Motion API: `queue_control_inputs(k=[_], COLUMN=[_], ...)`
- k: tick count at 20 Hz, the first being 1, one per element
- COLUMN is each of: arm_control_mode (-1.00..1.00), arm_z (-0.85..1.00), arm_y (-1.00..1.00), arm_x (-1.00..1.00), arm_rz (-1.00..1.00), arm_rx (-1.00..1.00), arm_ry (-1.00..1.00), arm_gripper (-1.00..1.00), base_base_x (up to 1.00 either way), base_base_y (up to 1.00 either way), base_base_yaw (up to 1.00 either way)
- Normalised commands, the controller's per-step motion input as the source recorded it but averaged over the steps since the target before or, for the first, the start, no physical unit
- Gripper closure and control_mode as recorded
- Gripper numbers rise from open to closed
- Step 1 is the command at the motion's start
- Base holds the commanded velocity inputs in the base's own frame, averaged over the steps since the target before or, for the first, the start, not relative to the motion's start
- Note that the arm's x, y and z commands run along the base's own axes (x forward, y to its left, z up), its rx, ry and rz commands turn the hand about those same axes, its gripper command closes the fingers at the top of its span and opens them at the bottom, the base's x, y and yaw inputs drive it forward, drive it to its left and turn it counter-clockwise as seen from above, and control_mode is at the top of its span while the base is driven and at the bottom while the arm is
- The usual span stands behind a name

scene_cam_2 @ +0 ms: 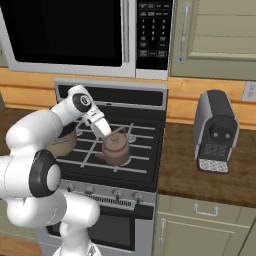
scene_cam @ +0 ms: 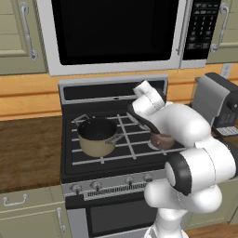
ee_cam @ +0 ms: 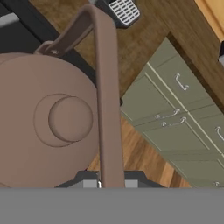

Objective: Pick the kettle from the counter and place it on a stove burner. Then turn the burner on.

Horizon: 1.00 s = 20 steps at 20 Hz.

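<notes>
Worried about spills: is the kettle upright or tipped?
Upright: the kettle stands on the stove grate, lid knob up, its arched handle at the pincer.

a home kitchen: black stove [scene_cam: 111,135], microwave [scene_cam: 111,32] above, olive cabinets [scene_cam_2: 210,30], wood-grain counter [scene_cam_2: 200,165].

Copper-brown kettle [scene_cam_2: 116,148] upright on stove grate over front right stove burner [scene_cam_2: 131,138]; arched handle up.
</notes>
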Motion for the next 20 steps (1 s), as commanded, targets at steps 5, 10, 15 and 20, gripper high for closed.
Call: queue_control_inputs(k=[5,10,15,20], arm_control_mode=[-1.00,-1.00,-1.00,-1.00], arm_z=[0.00,-0.28,-0.36,-0.04], arm_y=[0.01,0.00,0.02,0.01], arm_x=[0.37,0.03,0.00,0.04], arm_rz=[-0.03,0.00,0.00,0.00], arm_rx=[0.00,-0.03,-0.03,0.00], arm_ry=[0.00,0.04,0.02,0.00], arm_gripper=[1.00,1.00,1.00,1.00], base_base_x=[0.00,0.00,0.00,0.00], base_base_y=[0.00,0.00,0.00,0.00], base_base_yaw=[0.00,0.00,0.00,0.00])
